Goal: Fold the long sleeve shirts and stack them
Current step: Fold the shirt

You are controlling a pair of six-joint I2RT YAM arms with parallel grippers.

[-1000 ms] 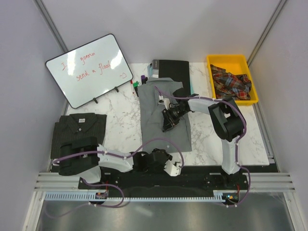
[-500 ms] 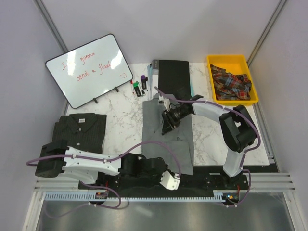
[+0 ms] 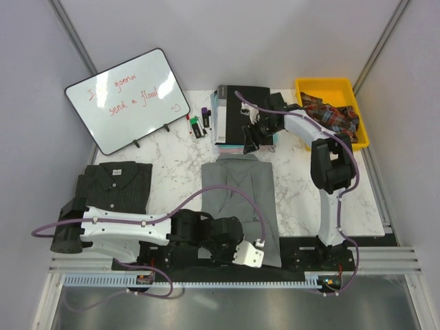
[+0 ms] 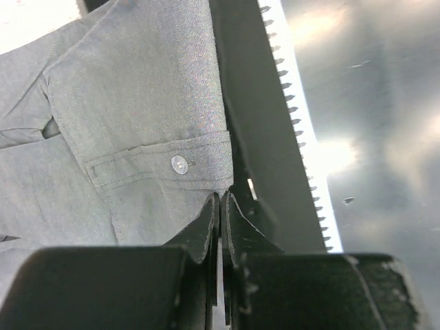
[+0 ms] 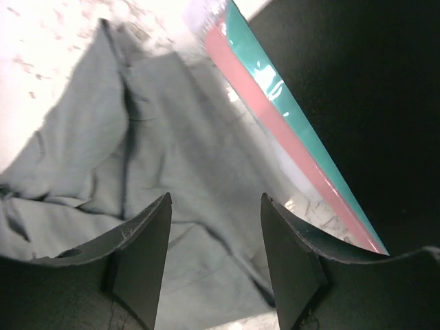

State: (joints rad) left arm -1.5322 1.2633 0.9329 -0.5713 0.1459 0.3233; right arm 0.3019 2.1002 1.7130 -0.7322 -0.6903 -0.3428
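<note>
The plain mid-grey shirt (image 3: 237, 199) lies flat in the middle of the table, its hem at the near edge. The dark charcoal striped shirt (image 3: 113, 184) lies folded at the left. My left gripper (image 3: 251, 254) is at the near edge, shut on the grey shirt's buttoned edge (image 4: 155, 161), with its jaws (image 4: 221, 197) pressed together. My right gripper (image 3: 258, 137) is open and empty, hovering over the grey shirt's far end (image 5: 172, 137) beside the black book. Its fingers (image 5: 148, 234) stand wide apart, gripper midpoint (image 5: 216, 199).
The black book with a teal edge (image 3: 240, 110) lies just behind the grey shirt, also in the right wrist view (image 5: 357, 82). A whiteboard (image 3: 127, 100) stands at the back left, markers (image 3: 198, 125) beside it. A yellow bin (image 3: 323, 84) with plaid cloth is at the back right. A toothed rail (image 4: 302, 137) runs along the near edge.
The grey shirt has slid toward the near edge with my left gripper. My right gripper has let go of it, opened and moved back toward the book.
</note>
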